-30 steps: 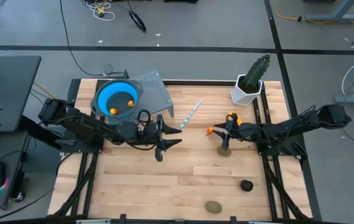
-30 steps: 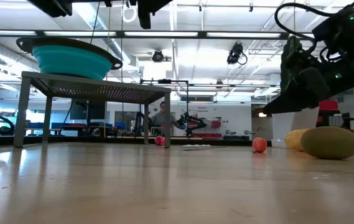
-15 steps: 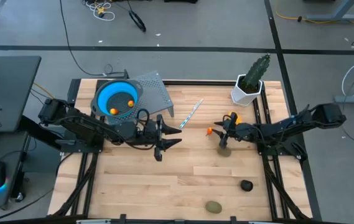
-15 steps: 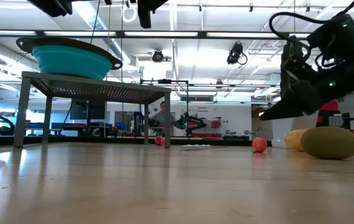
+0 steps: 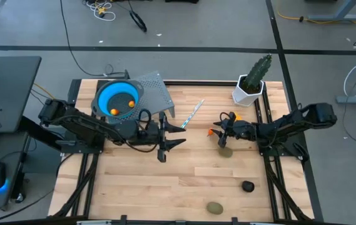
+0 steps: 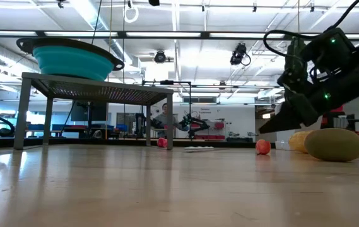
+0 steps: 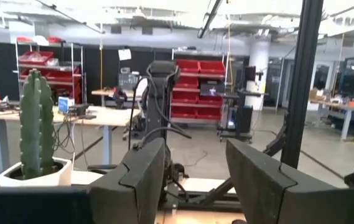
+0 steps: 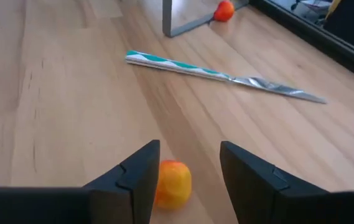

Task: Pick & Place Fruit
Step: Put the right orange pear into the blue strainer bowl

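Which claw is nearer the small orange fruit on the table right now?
Right. The right claw hangs open just above the small orange fruit; the left claw waits open across the table near the blue bowl.

Wooden table (image 5: 165, 169): fruit (image 5: 214, 207), striped stick (image 5: 192, 113), potted cactus (image 5: 251, 81), metal stand (image 5: 154, 92).

The left arm reaches in from the left edge of the worktop, held high, its wrist pointing toward the middle. The left end effector (image 5: 172, 132) hangs above the boards with its two dark fingers (image 7: 140, 177) parted and nothing between them. The right arm stretches in from the right edge, nearly straight and tilted downward. The right end effector (image 5: 220, 134) sits low near the surface, its fingers (image 8: 140, 177) spread apart with a clear gap between them and gripping nothing.
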### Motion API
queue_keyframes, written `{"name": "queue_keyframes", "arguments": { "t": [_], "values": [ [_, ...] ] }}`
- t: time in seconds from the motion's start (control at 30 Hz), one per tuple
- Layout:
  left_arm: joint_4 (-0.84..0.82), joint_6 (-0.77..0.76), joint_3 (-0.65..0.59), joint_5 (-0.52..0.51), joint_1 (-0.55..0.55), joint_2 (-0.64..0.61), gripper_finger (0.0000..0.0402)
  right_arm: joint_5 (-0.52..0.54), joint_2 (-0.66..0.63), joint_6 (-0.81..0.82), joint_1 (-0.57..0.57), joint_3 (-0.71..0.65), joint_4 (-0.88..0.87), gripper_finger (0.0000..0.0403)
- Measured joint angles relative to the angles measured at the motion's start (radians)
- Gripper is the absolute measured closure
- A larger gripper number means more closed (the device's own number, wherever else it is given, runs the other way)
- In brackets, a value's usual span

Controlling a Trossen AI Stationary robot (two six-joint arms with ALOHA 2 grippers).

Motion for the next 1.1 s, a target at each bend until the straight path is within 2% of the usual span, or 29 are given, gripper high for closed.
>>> {"name": "queue_keyframes", "arguments": {
  "t": [0.4, 0.63, 0.87, 1.1],
  "values": [
    [-0.035, 0.069, 0.034, -0.002, -0.002, 0.0, 0.0219, -0.018, 0.033, 0.008, -0.002, 0.0, 0.017, 0.0223],
    [-0.036, 0.129, 0.034, -0.053, -0.002, 0.0, 0.0219, -0.011, 0.114, 0.017, -0.002, 0.026, 0.028, 0.0223],
    [-0.036, 0.141, 0.034, -0.058, -0.002, 0.0, 0.0219, -0.007, 0.222, 0.017, -0.002, 0.08, 0.027, 0.0223],
    [-0.036, 0.162, 0.034, -0.059, -0.002, 0.0, 0.0219, 0.019, 0.25, 0.016, -0.002, 0.083, 0.03, 0.0223]
  ]
}}
